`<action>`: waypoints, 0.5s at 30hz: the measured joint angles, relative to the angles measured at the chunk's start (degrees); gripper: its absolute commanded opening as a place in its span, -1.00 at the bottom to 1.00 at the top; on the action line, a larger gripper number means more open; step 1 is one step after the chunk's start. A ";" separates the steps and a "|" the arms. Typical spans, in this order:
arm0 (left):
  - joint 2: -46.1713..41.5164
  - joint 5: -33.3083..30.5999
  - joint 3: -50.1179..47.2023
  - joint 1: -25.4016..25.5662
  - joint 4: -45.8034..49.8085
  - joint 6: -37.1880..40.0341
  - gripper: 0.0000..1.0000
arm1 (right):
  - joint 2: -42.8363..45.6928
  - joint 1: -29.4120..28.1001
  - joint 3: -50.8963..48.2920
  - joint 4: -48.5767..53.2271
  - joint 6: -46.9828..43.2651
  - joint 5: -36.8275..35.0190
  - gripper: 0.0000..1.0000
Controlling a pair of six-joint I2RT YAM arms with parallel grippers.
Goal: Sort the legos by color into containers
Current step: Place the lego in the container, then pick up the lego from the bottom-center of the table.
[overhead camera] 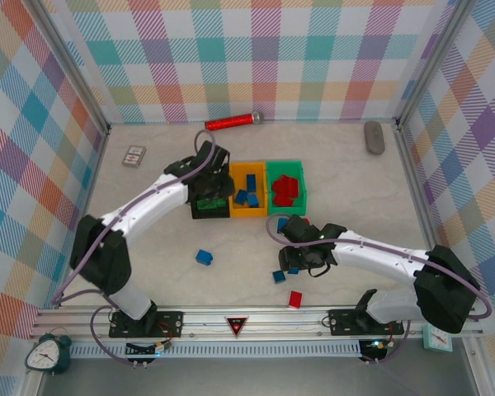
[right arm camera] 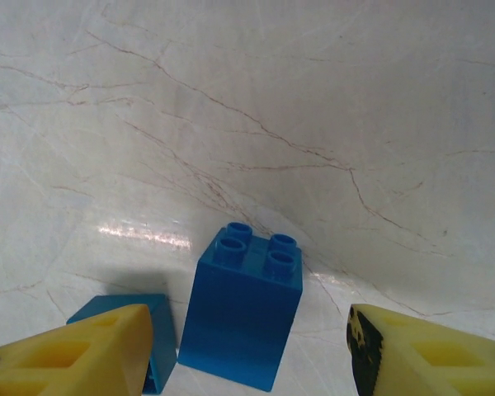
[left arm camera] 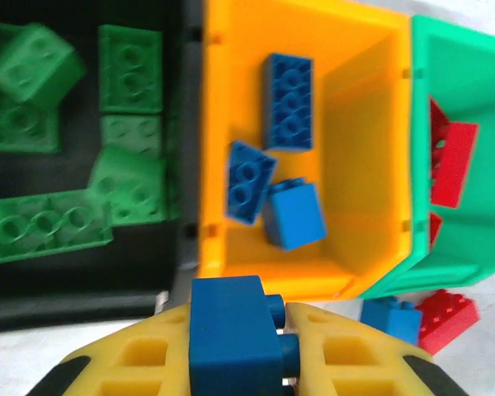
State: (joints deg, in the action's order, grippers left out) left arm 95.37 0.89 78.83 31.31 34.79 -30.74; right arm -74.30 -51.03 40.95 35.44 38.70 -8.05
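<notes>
Left pincer point(left arm camera: 238, 363) clamps a blue brick point(left arm camera: 227, 326) (lower end cut off) at the orange bin's point(left arm camera: 371, 165) 6 o'clock; right pincer point(right arm camera: 247, 351) stands open around a taller brick point(right arm camera: 243, 318).

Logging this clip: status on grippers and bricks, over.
Left gripper shut on blue brick, by orange-yellow bin. Right gripper open around tall blue brick on table. Neighbouring blue brick crowds one finger.

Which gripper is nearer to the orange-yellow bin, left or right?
Left. The left gripper, holding a blue brick, is right beside the orange-yellow bin; the right gripper is apart, over the table nearer its front edge.
</notes>
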 measured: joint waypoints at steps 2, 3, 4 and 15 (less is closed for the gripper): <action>3.61 1.33 3.48 0.00 -0.57 0.66 -0.68 | -1.64 -0.02 0.00 -0.70 0.33 0.09 0.26; 5.25 1.88 4.96 0.00 -0.66 0.85 -0.57 | -2.71 -0.04 0.00 -1.18 0.37 0.17 0.24; 7.02 2.54 6.47 0.00 -0.70 1.07 -0.51 | -3.87 -0.09 0.00 -1.66 0.39 0.20 0.23; 9.88 6.80 6.36 0.00 -1.97 3.43 0.20 | -11.30 -1.70 2.99 -0.94 0.31 -1.81 -0.39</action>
State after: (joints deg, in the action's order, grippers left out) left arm 105.25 7.68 85.19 31.31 32.82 -27.31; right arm -85.60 -52.73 43.94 34.50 39.00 -9.87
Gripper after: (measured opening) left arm 0.591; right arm 0.341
